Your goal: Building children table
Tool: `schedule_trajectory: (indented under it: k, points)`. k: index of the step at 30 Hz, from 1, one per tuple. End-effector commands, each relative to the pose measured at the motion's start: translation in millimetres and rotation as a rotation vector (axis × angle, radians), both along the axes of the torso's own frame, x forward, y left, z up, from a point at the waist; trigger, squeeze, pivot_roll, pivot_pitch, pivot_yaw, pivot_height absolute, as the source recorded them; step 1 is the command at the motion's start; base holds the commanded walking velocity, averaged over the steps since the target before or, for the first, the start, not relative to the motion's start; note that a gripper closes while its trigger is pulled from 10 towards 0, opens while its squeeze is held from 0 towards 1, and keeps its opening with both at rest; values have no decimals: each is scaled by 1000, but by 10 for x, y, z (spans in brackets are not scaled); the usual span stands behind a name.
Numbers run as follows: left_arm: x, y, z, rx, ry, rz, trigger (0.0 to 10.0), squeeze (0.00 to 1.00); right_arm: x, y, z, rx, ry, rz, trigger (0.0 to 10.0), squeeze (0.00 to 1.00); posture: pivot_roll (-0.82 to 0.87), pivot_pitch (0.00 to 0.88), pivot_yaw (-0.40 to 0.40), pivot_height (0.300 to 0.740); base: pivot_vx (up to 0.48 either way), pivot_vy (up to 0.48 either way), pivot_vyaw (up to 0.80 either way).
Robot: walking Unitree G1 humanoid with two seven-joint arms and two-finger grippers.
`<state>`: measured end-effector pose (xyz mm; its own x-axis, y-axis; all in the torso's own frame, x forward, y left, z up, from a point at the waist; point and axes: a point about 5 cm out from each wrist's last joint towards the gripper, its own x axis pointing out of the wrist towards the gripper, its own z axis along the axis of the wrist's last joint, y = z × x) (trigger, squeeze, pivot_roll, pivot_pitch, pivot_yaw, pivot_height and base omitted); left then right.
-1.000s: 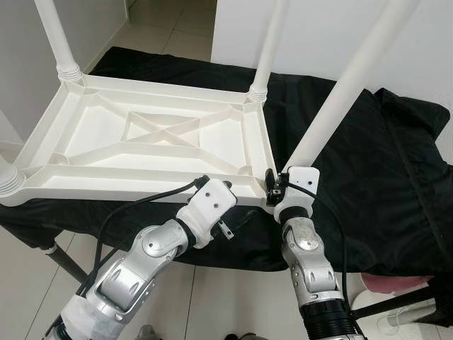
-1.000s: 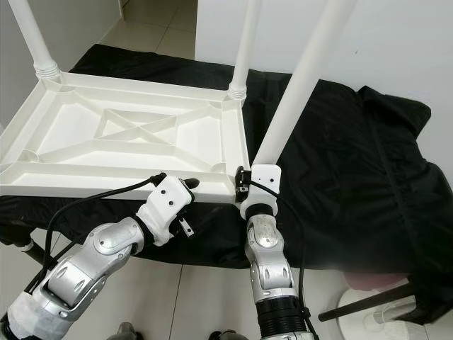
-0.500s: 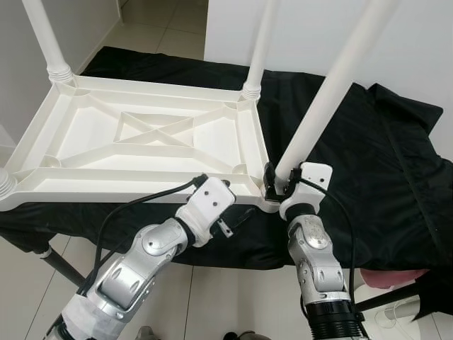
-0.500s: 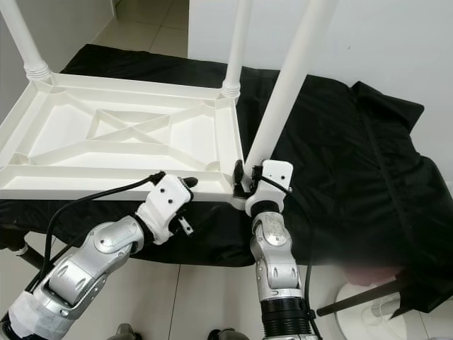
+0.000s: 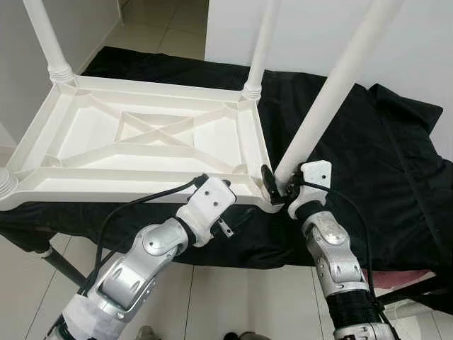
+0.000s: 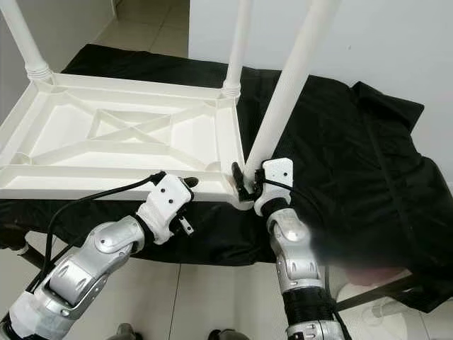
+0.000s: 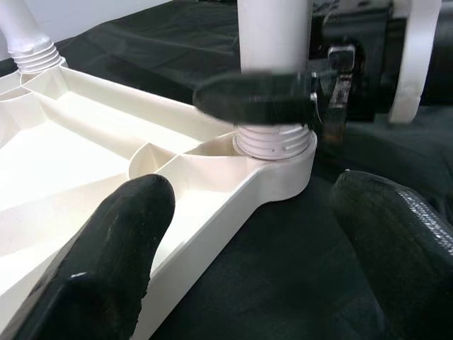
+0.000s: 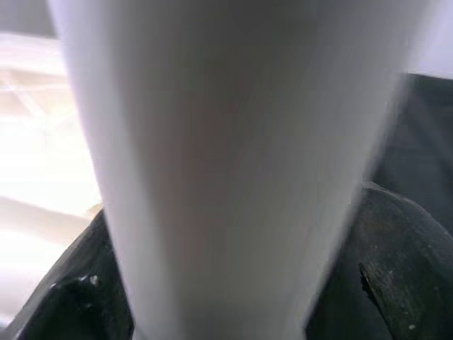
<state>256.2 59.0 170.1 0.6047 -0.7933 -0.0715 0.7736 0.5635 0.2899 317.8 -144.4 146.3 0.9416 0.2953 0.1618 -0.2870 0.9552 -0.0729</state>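
Observation:
A white plastic children's table [image 5: 106,188] lies upside down on a black cloth [image 5: 368,163]. A long white leg [image 5: 333,92] rises tilted from its near right corner socket [image 7: 272,145]. My right gripper [image 5: 279,185] is open around the base of this leg, one black finger [image 7: 255,99] wrapping it just above the threaded collar. In the right wrist view the leg [image 8: 233,142] stands between both fingers [image 8: 396,283]. My left gripper [image 7: 251,202] is open at the table's near edge, just left of that corner, holding nothing.
Three more legs stand in the other corners: far left [image 5: 46,35], far right [image 5: 262,42] and near left [image 5: 6,183]. A white wall [image 5: 318,21] is close behind. Tiled floor [image 5: 233,297] lies below, with a black stand leg [image 5: 60,262] at lower left.
My right forearm has swung out to the right while its gripper stays around the leg's base. The camera shifted slightly. The left arm has held still.

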Motion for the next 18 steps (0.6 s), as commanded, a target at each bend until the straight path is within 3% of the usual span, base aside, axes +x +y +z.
schedule_trajectory:
  k: [1,16,17,18]
  points:
    - [-32,-55,-9,19,2,-73,10000,0,15,-30,-62,-20,18,41,10000,0,62,101,-97,740,0,0,0]
    - [-32,-58,9,21,-3,-78,10000,0,178,57,18,-139,-35,273,10000,0,76,99,-90,740,0,0,0]
    - [-30,-56,9,23,-3,-77,10000,0,190,53,22,-147,-36,288,9333,0,76,99,-90,740,0,0,0]
    - [-29,-55,9,24,-4,-76,10000,0,197,49,24,-151,-36,295,9333,0,76,99,-90,740,0,0,0]
